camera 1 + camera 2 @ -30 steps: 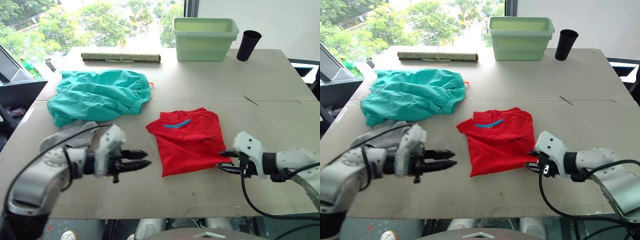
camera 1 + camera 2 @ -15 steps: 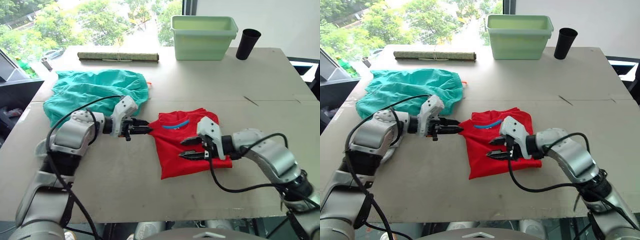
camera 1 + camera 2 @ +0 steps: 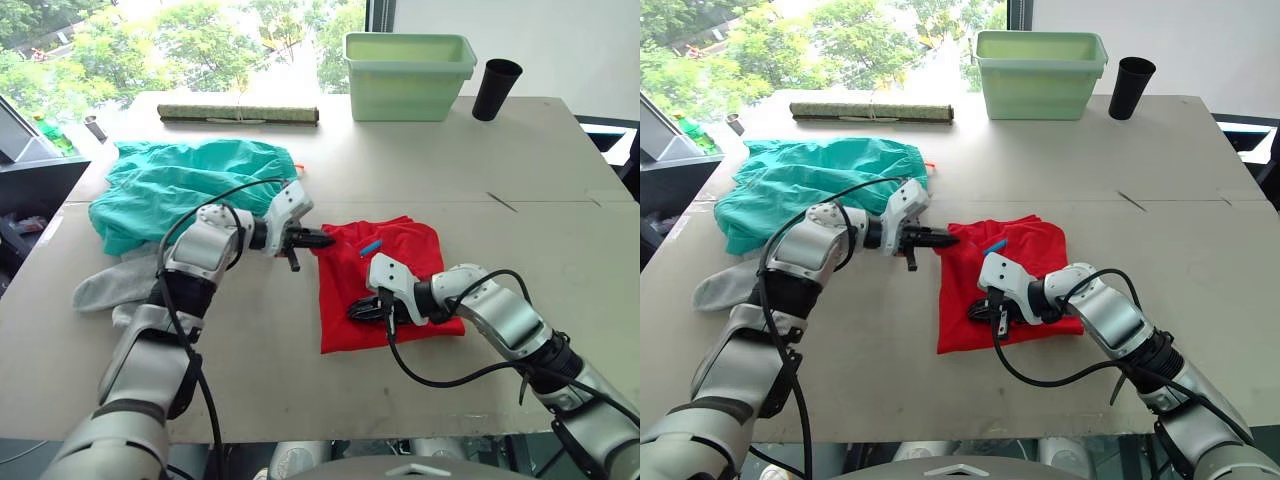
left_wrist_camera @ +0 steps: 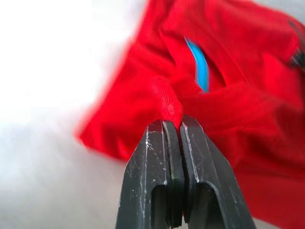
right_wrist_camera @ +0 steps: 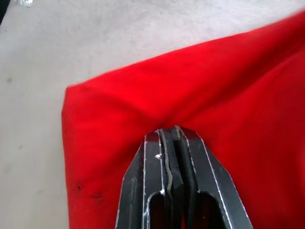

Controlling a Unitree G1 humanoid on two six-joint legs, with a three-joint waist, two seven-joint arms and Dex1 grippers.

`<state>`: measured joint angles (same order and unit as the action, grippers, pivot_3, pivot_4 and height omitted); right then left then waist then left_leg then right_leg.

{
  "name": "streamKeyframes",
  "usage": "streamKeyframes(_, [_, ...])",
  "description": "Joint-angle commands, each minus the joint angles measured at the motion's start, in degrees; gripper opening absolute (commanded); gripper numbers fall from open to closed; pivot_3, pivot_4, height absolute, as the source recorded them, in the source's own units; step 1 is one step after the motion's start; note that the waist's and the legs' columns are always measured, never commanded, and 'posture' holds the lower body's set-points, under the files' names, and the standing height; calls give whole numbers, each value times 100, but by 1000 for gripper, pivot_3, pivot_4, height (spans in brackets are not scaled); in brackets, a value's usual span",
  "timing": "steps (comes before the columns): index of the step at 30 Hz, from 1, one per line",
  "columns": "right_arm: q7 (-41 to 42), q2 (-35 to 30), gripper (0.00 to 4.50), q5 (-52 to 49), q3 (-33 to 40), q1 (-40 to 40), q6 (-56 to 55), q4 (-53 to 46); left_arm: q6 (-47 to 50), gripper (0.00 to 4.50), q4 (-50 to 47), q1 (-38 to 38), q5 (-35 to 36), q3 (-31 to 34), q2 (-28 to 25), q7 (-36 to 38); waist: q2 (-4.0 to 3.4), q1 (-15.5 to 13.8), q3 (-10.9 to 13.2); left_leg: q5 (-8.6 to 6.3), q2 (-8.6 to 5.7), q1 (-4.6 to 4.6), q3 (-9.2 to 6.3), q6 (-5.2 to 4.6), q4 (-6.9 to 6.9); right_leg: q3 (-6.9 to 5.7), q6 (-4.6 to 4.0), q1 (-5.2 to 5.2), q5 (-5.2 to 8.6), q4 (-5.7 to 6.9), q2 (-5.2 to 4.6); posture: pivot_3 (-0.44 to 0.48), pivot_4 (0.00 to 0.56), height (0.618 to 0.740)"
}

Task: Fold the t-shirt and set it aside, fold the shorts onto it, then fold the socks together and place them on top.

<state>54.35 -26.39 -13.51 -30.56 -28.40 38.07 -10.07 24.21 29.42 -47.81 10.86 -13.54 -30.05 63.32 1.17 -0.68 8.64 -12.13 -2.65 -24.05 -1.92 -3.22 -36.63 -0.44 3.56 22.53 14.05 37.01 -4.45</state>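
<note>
The left claw has moved from open desk near the socks across to the t-shirt, where its fingers now pinch the shirt's left edge. The right claw has crossed from the shirt's right edge to its middle (fingers now closed, their tips on the red cloth). The shirt's left side is drawn inward, narrower than before.

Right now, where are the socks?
The socks lie at the table's left near edge in the left eye view, just below the shorts, left of the left arm.
</note>
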Motion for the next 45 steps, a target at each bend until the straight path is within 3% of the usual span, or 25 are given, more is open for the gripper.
streamKeyframes(1, [-26, 14, 0, 165, -135, 66, 53, 30, -462, 77, 502, -406, -245, 258, 173, -518, 0, 2, 0, 0, -1, 0, 0, 0, 0, 0, 0, 0, 0, 1, 0, 0, 150, 731])
streamKeyframes(11, [-276, 113, 0, 247, 73, 98, 107, -126, -525, 77, 949, -397, -679, 200, 51, -701, 0, 91, 0, 0, 1, 2, -1, 0, -4, 1, 0, 3, 0, 13, 4, 0, 150, 731])
streamKeyframes(12, [-264, 185, 0, 77, 217, 84, 193, -181, -433, 386, 888, -387, -589, 306, 48, -687, 0, 93, 0, 0, 1, 2, -1, 0, -4, 1, 0, 3, 0, 13, 4, 0, 150, 731])
streamKeyframes(13, [-178, 154, 0, -92, 327, 77, 290, -362, -388, 746, 747, -346, -464, 418, 22, -604, 1, 102, 0, 0, 1, 2, -1, 0, -4, 1, 0, 3, 0, 13, 4, 0, 150, 731])
streamKeyframes(14, [-202, 146, 574, -205, 493, 79, 350, -557, -218, 929, 426, -253, -172, 582, -10, -352, 0, 110, 1, 0, 2, 2, -1, 0, -4, 1, 0, 4, 0, 14, 5, 0, 150, 731])
streamKeyframes(16, [-203, 127, 1134, -522, 821, 80, 594, -940, 103, 1623, -99, -94, 186, 837, -86, -134, 0, 135, 1, 0, 4, -2, -1, 0, -3, 4, 0, 10, 0, 13, 3, 0, 150, 731])
streamKeyframes(17, [-182, 82, 1207, -685, 950, 78, 764, -1129, 162, 1777, -370, 20, 294, 895, -162, -11, -1, 137, 1, 0, 4, -7, -2, 0, 0, 4, 0, 12, 0, 11, 3, 0, 150, 731])
streamKeyframes(22, [-605, 273, 1207, -1298, 1842, -220, 1327, -1494, 1413, 1777, -2164, 634, 1351, 1329, -455, 336, 0, 137, 1, -1, 7, -11, -4, 2, 2, 8, -1, 16, -1, 4, -26, 0, 150, 731])
streamKeyframes(26, [-1266, -36, 1207, -498, 1872, -838, 1216, -775, 2281, 1777, -3804, 1599, 2025, 1311, -784, 397, -4, 146, 1, -1, 5, -9, -4, 2, 7, 25, -3, 16, -1, 5, -34, 0, 150, 731])
streamKeyframes(31, [-1674, -256, 1207, 458, 1377, -1341, 794, 684, 2116, 1777, -5089, 3048, 1742, 902, -667, -386, -4, 112, 2, 2, -4, -6, -1, 6, 20, 27, -4, 17, -1, -3, -43, 0, 150, 731])
streamKeyframes(38, [-1439, -51, 1207, 761, 1118, -1476, 326, 1709, 1849, 1777, -5172, 3822, 1100, 370, -660, -1159, -10, 135, 0, 1, -2, 8, 14, 5, 34, 47, -5, 16, -1, -6, -42, 0, 150, 731])
streamKeyframes(42, [-1453, 94, 65, 928, 1116, -1521, 82, 2107, 1728, 1901, -4999, 3958, 879, 273, -670, -1407, -11, 132, -1, 1, -4, 12, 13, 4, 32, 46, -5, 11, -1, -6, -43, 0, 150, 731])
streamKeyframes(45, [-1745, 134, 65, 1116, 1271, -1510, -120, 2283, 1639, 1901, -4912, 4072, 840, 251, -694, -1462, -13, 132, -3, 1, -4, 14, 12, 4, 32, 45, -5, 10, -1, -6, -44, 0, 150, 731])
